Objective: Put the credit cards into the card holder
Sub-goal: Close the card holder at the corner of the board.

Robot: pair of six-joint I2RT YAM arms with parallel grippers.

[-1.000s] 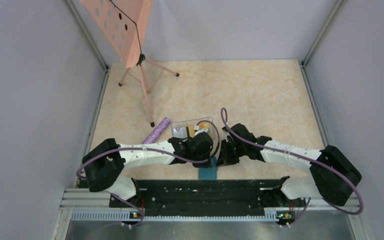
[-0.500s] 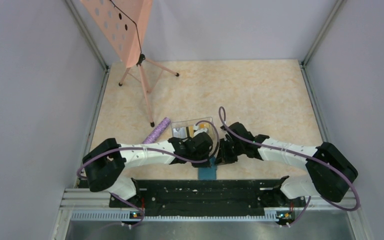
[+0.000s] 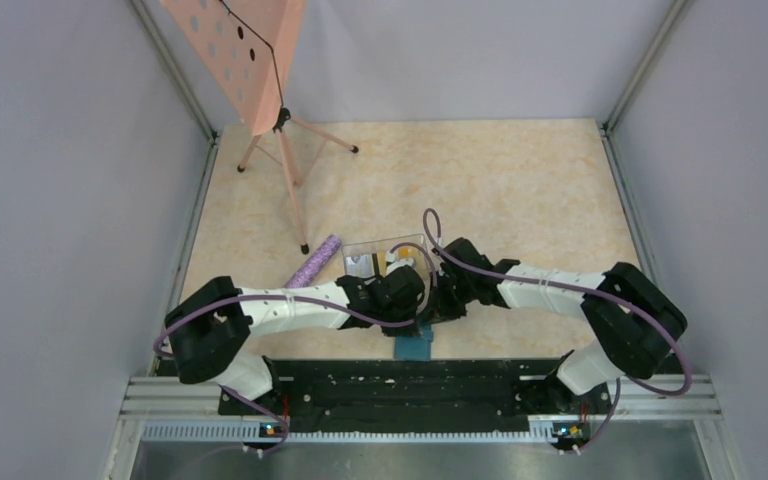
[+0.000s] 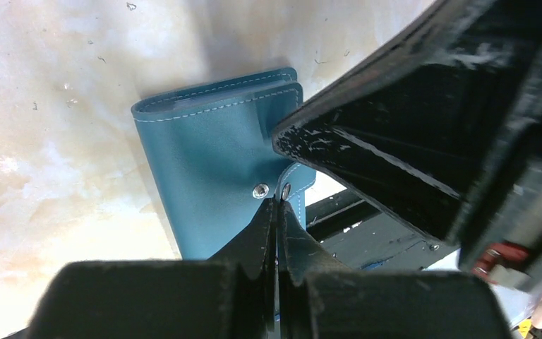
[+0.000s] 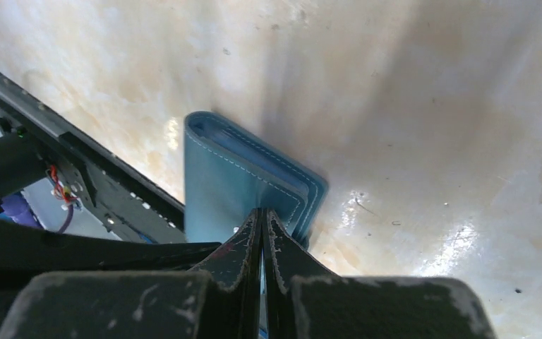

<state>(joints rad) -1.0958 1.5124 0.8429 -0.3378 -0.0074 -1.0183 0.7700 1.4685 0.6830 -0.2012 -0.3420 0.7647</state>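
Card holder [image 4: 208, 162] lies folded shut on the marbled table [image 3: 520, 190], close to the near edge, just in front of the black base rail [image 3: 410, 385] btwn the two arms. In the top view only its near end shows; the rest is under the two wrists, which meet right above it.

L gripper [image 4: 276, 205]: jaws pressed nearly together, only a hairline btwn the fingers. Tips sit at the holder's edge, just below the metal stud [image 4: 260, 190] and the snap tab [image 4: 295, 176]. The tab runs down into the tips, so it looks nipped on the tab.

R gripper [image 5: 262, 215]: jaws also pressed together w/ a thin slit. Tips are on the stitched flap at the holder's corner, and the holder's fold points away from the camera. A sliver of teal shows in the slit, so it appears to pinch a layer of the flap. In the L wrist view the R gripper's black body crowds the holder's upper right corner, v. close to the L fingers.

Credit cards [image 3: 368, 265]: in a clear tray [image 3: 400, 243] on the far side of the wrists, near but apart from the holder. Yellow and dark faces show; count unclear.

A purple roll [image 3: 312, 262] lies left of the tray. A pink music stand [image 3: 245, 55] is far left at the back.
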